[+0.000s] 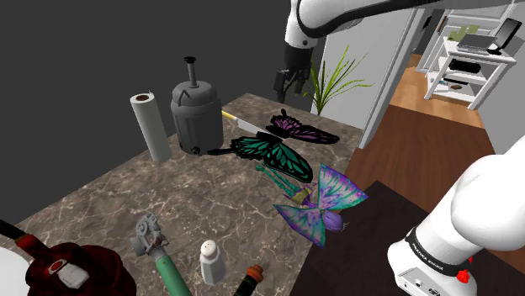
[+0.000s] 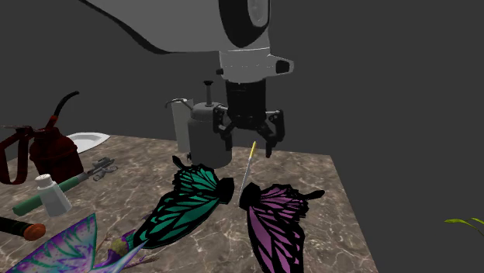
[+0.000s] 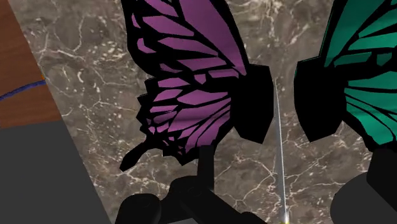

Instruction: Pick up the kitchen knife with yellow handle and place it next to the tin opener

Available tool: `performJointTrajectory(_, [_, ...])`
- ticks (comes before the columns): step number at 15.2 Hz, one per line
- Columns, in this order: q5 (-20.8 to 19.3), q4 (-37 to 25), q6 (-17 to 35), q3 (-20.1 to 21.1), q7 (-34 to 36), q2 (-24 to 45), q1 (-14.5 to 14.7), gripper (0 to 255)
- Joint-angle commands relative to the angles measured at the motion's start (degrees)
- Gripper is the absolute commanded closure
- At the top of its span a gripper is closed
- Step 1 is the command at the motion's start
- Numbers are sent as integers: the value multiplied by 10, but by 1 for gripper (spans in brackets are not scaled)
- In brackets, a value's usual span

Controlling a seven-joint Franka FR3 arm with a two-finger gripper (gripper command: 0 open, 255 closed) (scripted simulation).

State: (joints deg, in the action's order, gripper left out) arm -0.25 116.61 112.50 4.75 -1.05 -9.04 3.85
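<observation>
Setting: a home, kitchen side, is showing here.
Bench: a brown marbled bench [image 1: 92,189] is carrying a paper towel roll [image 1: 151,126], a salt shaker [image 1: 211,261] and a tin opener [image 1: 156,244].
Beyond: a wooden floor [image 1: 416,105] is running to white shelves [image 1: 471,63]; a green plant [image 1: 330,82] is standing behind the bench.

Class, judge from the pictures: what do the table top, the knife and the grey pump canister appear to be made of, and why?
Table top: smooth brown stone, marble-like, by its pale veins. Knife: thin pale-grey blade, probably metal; yellow handle, material unclear. Grey pump canister: flat matte grey, metal or plastic, cannot tell.
</observation>
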Motion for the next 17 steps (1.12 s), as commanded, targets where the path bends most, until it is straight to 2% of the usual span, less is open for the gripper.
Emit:
performJointTrajectory(1, [-3, -32, 10, 5, -1, 47, 4, 0])
performJointTrajectory(8, [-16, -157, 25, 17, -15, 204, 17, 0])
performJointTrajectory(15, [-35, -325, 5, 25, -29, 369, 38, 0])
performJointTrajectory(17, [-35, -316, 18, 24, -28, 374, 38, 0])
